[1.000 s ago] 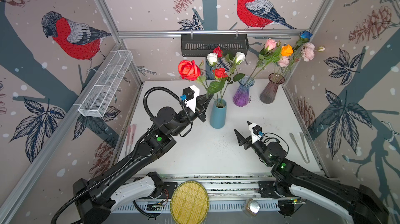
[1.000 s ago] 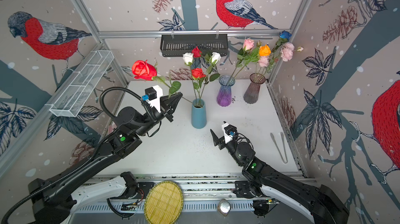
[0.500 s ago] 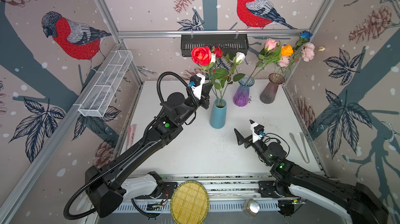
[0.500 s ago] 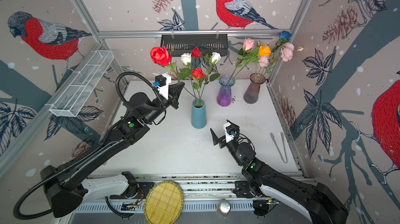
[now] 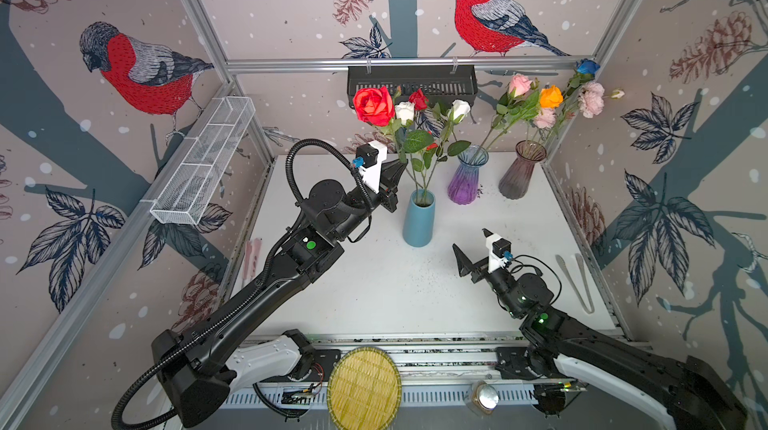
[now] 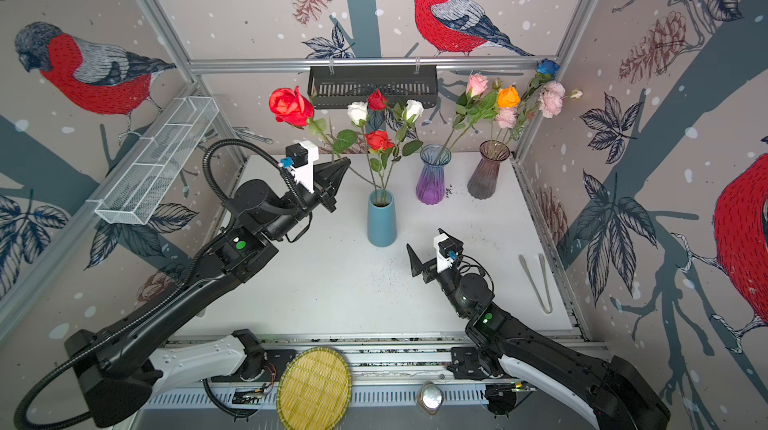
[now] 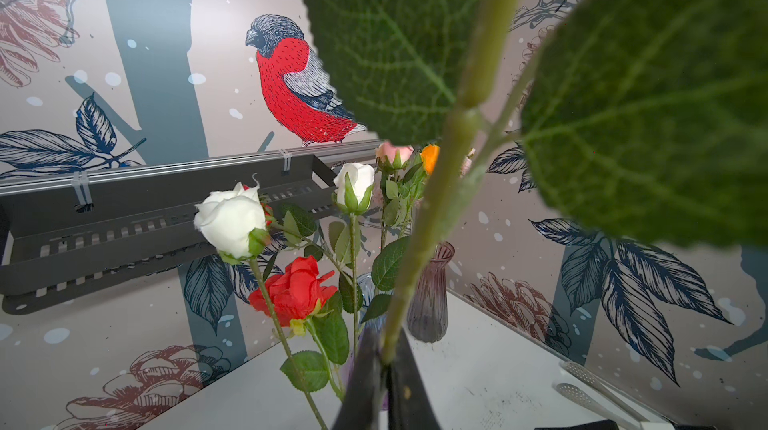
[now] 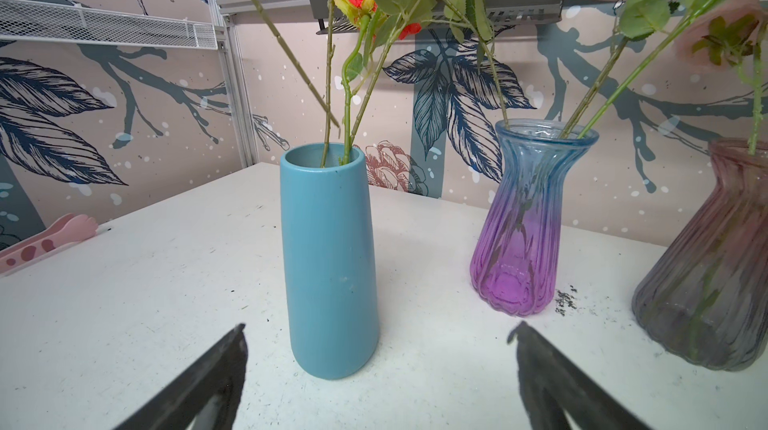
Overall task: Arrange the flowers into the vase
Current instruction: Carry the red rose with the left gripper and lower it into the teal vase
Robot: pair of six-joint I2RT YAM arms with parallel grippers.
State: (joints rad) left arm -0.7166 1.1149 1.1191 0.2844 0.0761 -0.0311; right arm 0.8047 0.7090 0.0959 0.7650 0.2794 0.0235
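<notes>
My left gripper (image 5: 400, 166) (image 6: 346, 163) (image 7: 386, 363) is shut on the green stem (image 7: 424, 240) of a big red rose (image 5: 373, 105) (image 6: 291, 106), held up and tilted to the left of the blue vase (image 5: 419, 220) (image 6: 381, 222) (image 8: 330, 261). The stem's lower end (image 8: 332, 116) hangs just above the vase mouth. White and red roses stand in that vase (image 7: 230, 220). My right gripper (image 5: 469, 240) (image 6: 424, 240) (image 8: 379, 328) is open and empty, low over the table in front of the blue vase.
A purple glass vase (image 5: 466, 180) (image 8: 523, 236) and a grey-pink glass vase (image 5: 519, 174) (image 8: 706, 282) with pink, orange and blue flowers stand at the back right. Metal tongs (image 5: 577, 282) lie at the right edge and pink tongs (image 5: 251, 257) at the left. A black basket (image 5: 411, 82) hangs on the back wall.
My left arm has carried the red rose back, bringing its stem end over the blue vase. The right arm has stayed still and open.
</notes>
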